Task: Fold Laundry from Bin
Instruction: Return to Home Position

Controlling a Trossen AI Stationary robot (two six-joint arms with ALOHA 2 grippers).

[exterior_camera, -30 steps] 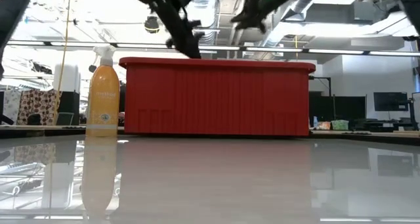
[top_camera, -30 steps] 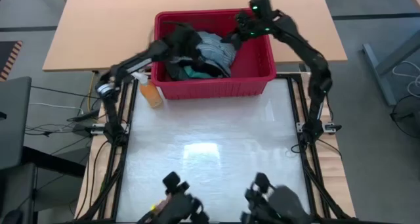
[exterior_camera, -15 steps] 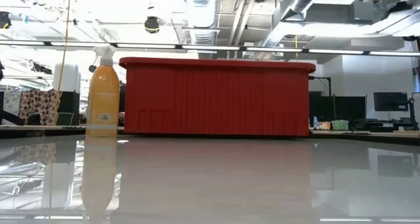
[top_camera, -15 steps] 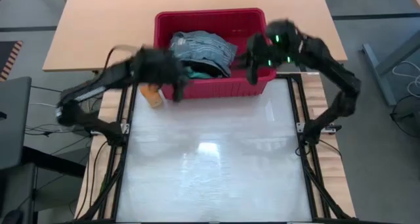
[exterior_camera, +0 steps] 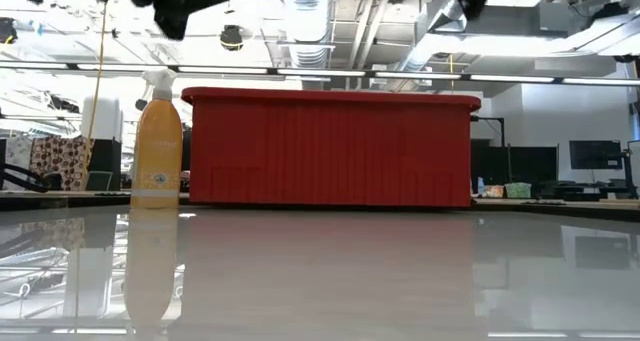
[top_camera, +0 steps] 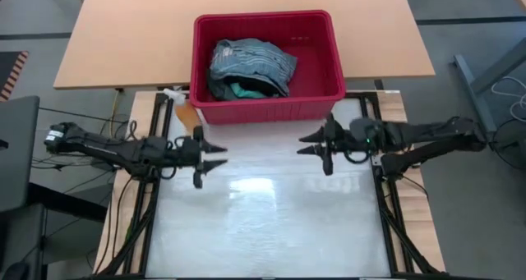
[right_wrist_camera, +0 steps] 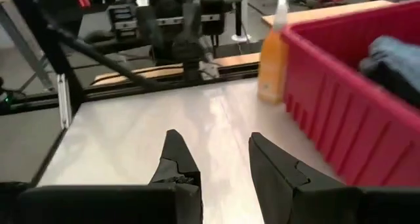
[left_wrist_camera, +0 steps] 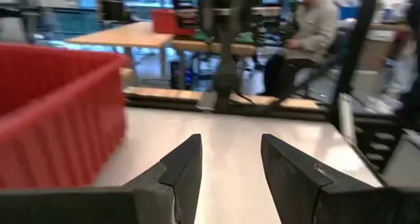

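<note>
Red bin [top_camera: 271,109], laundry [top_camera: 251,62] inside, at the far edge of the tabletop [top_camera: 263,222]; left gripper [top_camera: 220,155] and right gripper [top_camera: 302,144] facing each other, about equally near it, fingers spread, empty.

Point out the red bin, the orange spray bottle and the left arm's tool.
red bin [top_camera: 271,110]: high view, on its front wall.
orange spray bottle [exterior_camera: 159,151]: low view, middle of its body.
left tool [top_camera: 222,155]: high view, midway between its open fingertips.

Seen from low, the bin [exterior_camera: 330,146] hides the laundry [top_camera: 249,62] entirely.
</note>
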